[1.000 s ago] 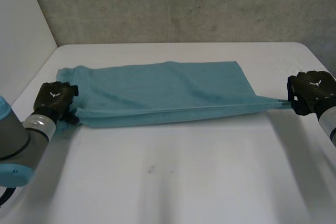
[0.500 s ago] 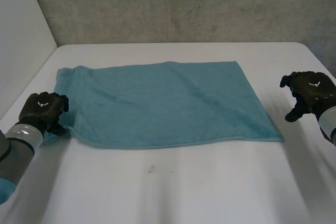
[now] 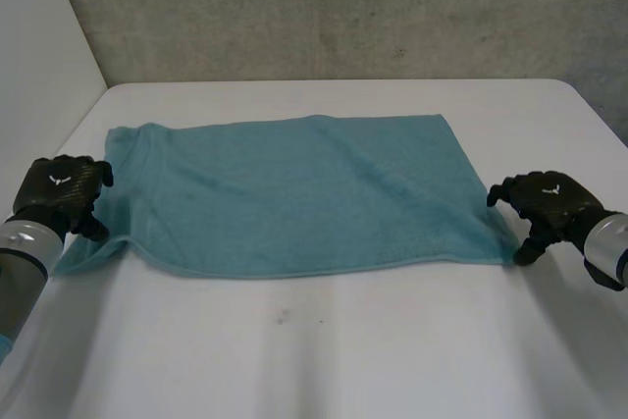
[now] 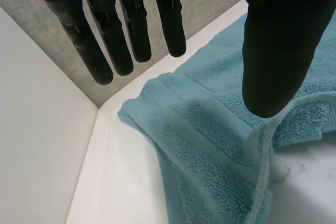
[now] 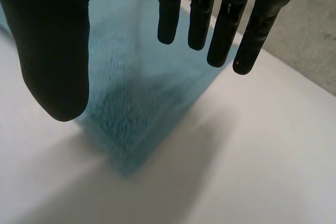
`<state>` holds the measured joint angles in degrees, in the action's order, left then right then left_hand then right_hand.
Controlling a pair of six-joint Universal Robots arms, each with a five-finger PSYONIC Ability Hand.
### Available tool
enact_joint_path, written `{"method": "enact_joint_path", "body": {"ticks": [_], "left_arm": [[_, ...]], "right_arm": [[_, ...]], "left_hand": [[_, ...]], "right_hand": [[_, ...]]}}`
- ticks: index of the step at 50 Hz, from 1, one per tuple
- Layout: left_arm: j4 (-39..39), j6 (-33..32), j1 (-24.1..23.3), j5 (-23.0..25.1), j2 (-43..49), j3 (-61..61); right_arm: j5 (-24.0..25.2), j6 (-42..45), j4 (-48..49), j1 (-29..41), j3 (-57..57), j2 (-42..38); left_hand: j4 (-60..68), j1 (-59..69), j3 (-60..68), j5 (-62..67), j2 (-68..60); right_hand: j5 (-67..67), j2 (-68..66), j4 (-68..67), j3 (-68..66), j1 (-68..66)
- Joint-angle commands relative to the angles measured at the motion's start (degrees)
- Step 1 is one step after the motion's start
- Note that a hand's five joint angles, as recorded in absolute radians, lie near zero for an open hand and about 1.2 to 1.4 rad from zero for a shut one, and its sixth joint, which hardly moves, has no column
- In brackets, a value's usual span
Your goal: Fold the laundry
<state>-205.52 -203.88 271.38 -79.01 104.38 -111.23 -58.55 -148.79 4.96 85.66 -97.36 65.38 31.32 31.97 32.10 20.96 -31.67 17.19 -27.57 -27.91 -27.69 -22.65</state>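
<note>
A teal towel [image 3: 304,193] lies spread flat on the white table [image 3: 343,360], long side running left to right. My left hand [image 3: 61,191] hovers at its near left corner, where the cloth [image 4: 210,129] is rumpled and turned up under the thumb. In the left wrist view the left hand [image 4: 131,19] has straight fingers and the thumb held apart, with nothing in it. My right hand [image 3: 546,205] is at the near right corner. In its own wrist view the right hand [image 5: 47,40] is spread above that corner of the towel [image 5: 142,93], holding nothing.
A grey concrete wall [image 3: 343,7] stands behind the table's far edge, and a white panel [image 3: 39,66] closes the left side. Bare table lies between the towel's near edge and me, with a small dark speck [image 3: 283,317] on it.
Both hands have let go of the towel's near edge, which they held pulled taut; the towel now lies flat. The left hand drew back leftward, and the right hand came in to the near right corner.
</note>
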Motion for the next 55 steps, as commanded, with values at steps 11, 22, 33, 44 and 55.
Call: {"method": "enact_joint_path", "body": {"ticks": [11, 22, 33, 44, 55], "left_arm": [[-0.1, 0.1, 0.0, 0.2, 0.2, 0.0], [-0.1, 0.0, -0.1, 0.2, 0.2, -0.1], [0.0, 0.0, -0.4, 0.2, 0.2, -0.5], [1.6, -0.3, -0.3, 0.3, 0.1, -0.4], [10.4, -0.6, 0.1, 1.0, -3.1, 0.3]], "right_arm": [[-1.0, 1.5, 0.9, 0.2, 0.4, -4.8], [-2.1, 1.2, 1.2, 0.5, 3.8, -8.4], [-3.1, 0.9, 1.8, 0.6, 6.2, -9.1], [-3.9, -4.2, 5.1, 0.9, 7.5, -10.2], [-4.1, -13.7, 6.2, 0.6, 4.8, -3.7]], "left_hand": [[-1.6, -2.2, -2.4, -1.2, 1.9], [-1.9, -2.6, -2.7, -1.6, 2.3], [-1.9, -2.6, -2.7, -1.6, 2.3], [-2.3, -2.9, -3.0, -1.9, 2.6], [-2.8, -3.4, -3.5, -2.4, 3.1]], "right_hand": [[9.1, -8.7, -8.4, -8.6, -13.7], [15.2, -14.8, -14.5, -14.7, -19.7], [19.6, -19.2, -18.8, -19.1, -24.1], [52.8, -52.4, -52.1, -52.3, -57.4], [52.8, -52.4, -52.1, -52.3, -57.4]]}}
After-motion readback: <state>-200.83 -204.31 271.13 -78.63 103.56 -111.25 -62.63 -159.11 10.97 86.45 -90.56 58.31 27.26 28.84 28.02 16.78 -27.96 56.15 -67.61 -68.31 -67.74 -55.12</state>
